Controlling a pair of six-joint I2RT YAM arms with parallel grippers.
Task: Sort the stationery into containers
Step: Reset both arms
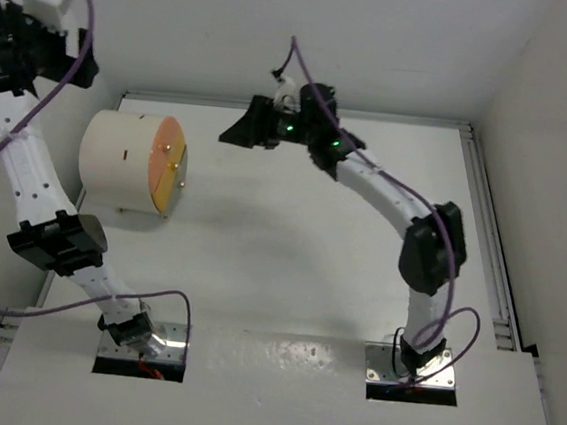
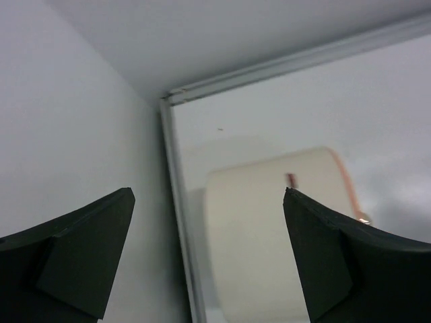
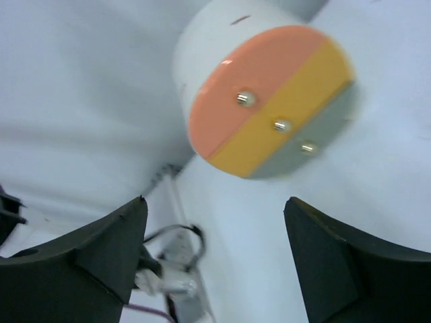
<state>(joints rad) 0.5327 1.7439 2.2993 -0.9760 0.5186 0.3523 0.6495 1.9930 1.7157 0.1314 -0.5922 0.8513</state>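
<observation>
Top external: the cream drum lies on its side on the white worktop. Its round orange face is turned toward the right tool. That tool hangs over the worktop with the drum ahead of its fingertips and well apart from them. Its dark fingers read as spread, with nothing between them. The right arm bends up from its base. The left arm stands beside the drum on the side away from the face, with its wrist at the frame edge.

Left wrist: the left tool is wide open and empty, its black fingers far apart. The drum is below and ahead of the tool, seen through the gap, closer to one finger than the other, with no contact. The orange rim marks the drum's far end. A metal rail at the worktop edge runs under the gap. A plain wall lies beyond the other finger.

Right wrist: the right tool is open wide here too, holding nothing. The drum is ahead of the tool and apart from it, with the face turned toward it. The face is split into three bands, salmon, yellow-orange and grey, each with a small metal knob. The bands look flush, and the frame is slightly blurred. A cable loops low, beside one finger.
</observation>
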